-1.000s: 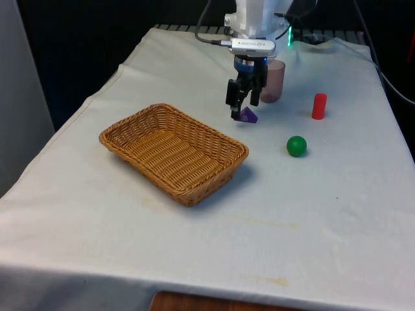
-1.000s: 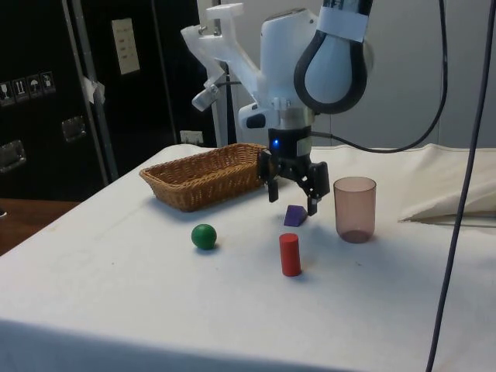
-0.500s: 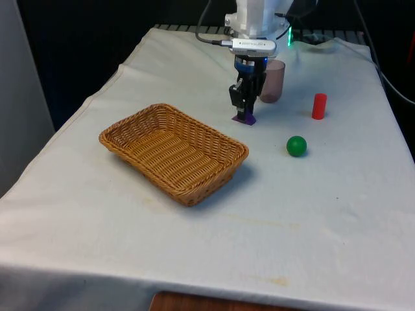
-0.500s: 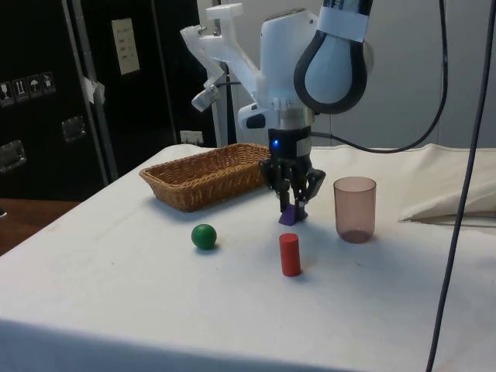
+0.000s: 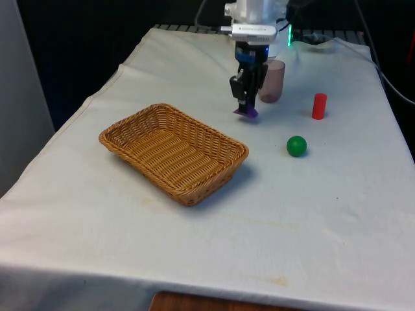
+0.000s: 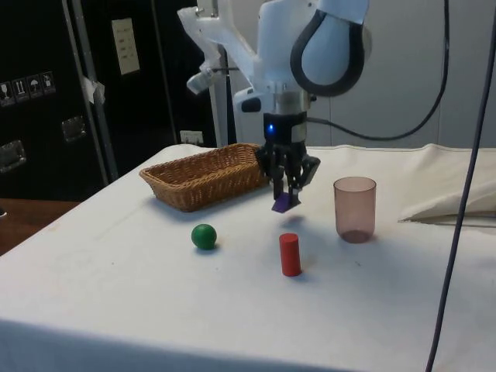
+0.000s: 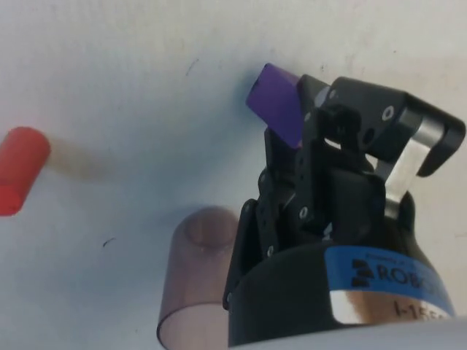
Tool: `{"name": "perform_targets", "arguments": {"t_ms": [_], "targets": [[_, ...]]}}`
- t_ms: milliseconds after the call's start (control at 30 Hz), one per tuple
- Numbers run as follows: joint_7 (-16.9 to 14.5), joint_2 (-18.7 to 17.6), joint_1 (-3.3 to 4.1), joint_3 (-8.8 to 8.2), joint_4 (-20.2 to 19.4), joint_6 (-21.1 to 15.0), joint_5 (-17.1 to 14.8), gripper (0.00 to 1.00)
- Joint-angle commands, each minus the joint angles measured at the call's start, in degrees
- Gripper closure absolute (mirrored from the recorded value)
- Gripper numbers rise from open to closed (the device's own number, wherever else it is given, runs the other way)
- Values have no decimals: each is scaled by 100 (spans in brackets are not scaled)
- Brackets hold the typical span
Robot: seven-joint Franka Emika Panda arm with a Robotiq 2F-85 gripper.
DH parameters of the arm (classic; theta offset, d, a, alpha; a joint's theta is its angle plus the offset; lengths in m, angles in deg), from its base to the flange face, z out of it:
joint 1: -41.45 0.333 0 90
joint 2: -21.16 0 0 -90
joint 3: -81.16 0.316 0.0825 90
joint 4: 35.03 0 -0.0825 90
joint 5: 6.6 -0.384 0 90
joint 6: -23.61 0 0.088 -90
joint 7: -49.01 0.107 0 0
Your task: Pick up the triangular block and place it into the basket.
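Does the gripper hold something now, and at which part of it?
Yes: the gripper holds the purple triangular block clear of the table, its fingers closed on the block's upper part.

- On the black two-finger pincer (image 7: 310, 157), the wrist view shows a blue band around its body bearing dark capital letters, of which "ROB" can be read before the band is cut off; below them stands a line beginning "I-15", partly legible.
- In the side view, a dark cabinet door on the left carries a row of small white handling-symbol stickers (image 6: 28, 85) and a pale label (image 6: 124, 46); neither can be read.
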Motion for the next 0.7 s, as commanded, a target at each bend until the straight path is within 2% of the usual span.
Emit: {"name": "perform_targets", "arguments": {"t_ms": [0,167,200,233,467,500,533,667], "targets": [[57,74,29,-86,6,74,138,67],[86,344,11,-97,109,395,183,67],[-6,384,-6,-34,63,378,29,67],[86,378,6,-97,126,441,183,67],[92,573,-11,-109,384,842,155,67],[6,590,-11,-74,367,831,34,67],[97,596,-17,-115,424,894,149,67],[115,670,-17,-126,607,1129,115,67]]}}
